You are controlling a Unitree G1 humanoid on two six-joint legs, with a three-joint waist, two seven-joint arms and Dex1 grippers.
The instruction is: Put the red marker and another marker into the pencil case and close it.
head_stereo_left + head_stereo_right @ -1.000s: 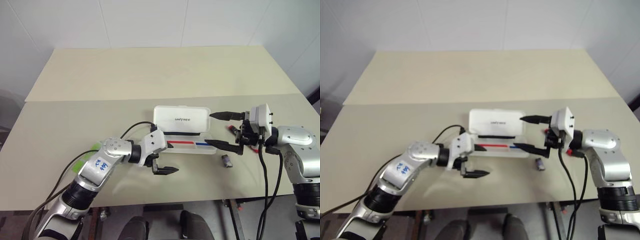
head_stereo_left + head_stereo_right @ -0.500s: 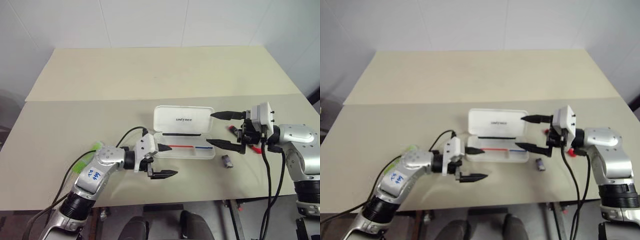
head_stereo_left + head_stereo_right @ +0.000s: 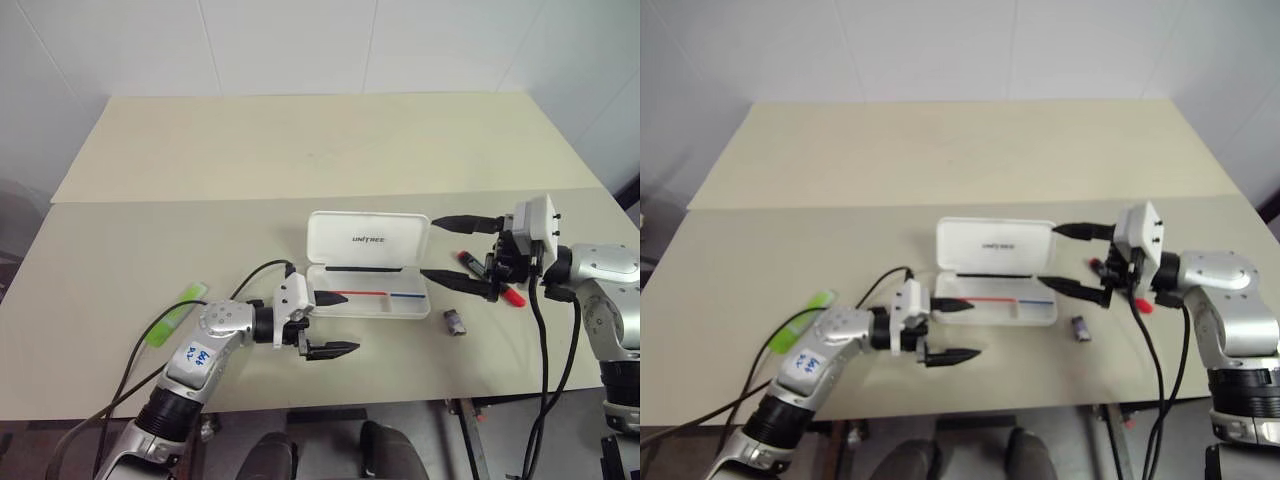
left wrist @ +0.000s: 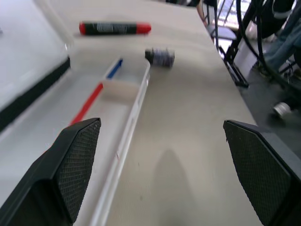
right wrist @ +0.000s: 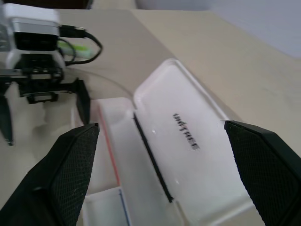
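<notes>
The white pencil case (image 3: 367, 241) lies open at mid-table, its lid tilted back and its tray (image 4: 101, 123) holding nothing but the printed stripes. To the right of the case the red marker (image 4: 115, 28) lies on the table, partly behind my right gripper (image 3: 449, 251), which hovers open by the case's right end. My left gripper (image 3: 334, 323) is open at the tray's front left corner, one fingertip over the tray's end. Far to the left, beside my left arm, the green highlighter (image 3: 176, 317) rests on the table.
A small stubby dark grey object (image 3: 455, 322) lies in front of the case's right corner. The table (image 3: 300, 150) stretches wide and bare behind the case. Its front edge runs close below my left gripper.
My left arm has dropped and drawn back, uncovering the green highlighter, with its wrist turned. My right gripper has shifted a little to the right, showing more of the red marker. Both grippers stay open.
</notes>
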